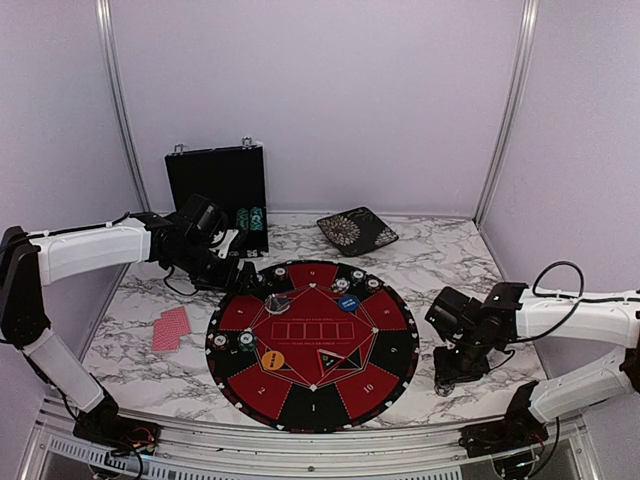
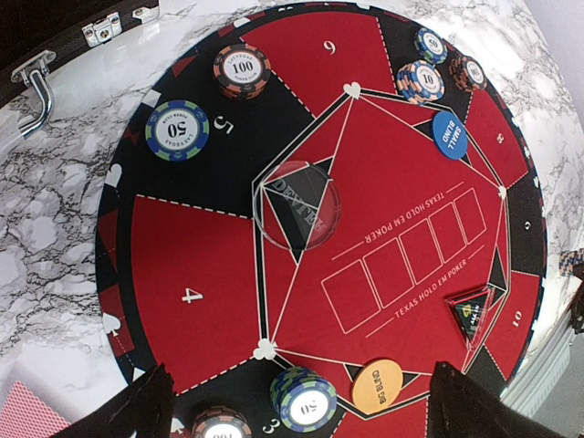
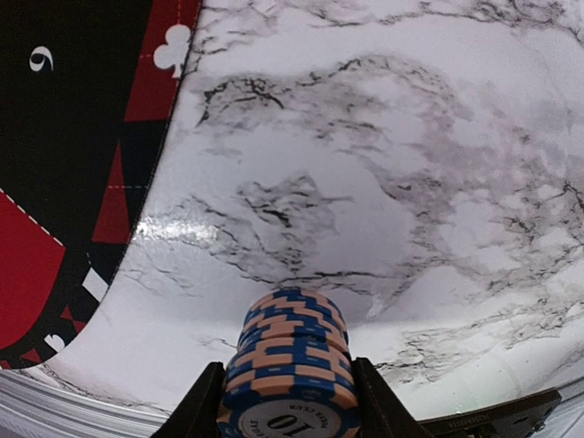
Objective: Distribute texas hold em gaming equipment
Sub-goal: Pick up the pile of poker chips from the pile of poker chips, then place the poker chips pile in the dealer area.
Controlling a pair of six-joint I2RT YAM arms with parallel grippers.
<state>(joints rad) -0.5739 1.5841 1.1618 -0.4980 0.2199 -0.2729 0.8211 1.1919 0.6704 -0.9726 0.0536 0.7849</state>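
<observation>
A stack of blue-and-orange poker chips (image 3: 290, 360) sits clamped by its edges between the half-closed fingers of my right gripper (image 3: 287, 406), on the marble tabletop (image 3: 383, 182) just beside the mat (image 3: 55, 137), presumably so it lifts whole.

The marble-patterned table (image 1: 440, 262) carries a round red-and-black poker mat (image 1: 300, 402) at its middle. Left of the mat lie a few red-backed playing cards (image 1: 171, 328) (face down, overlapping). A black hinged case (image 1: 215, 180) stands back left, and a dark patterned square tray (image 1: 357, 231) lies behind the mat.
</observation>
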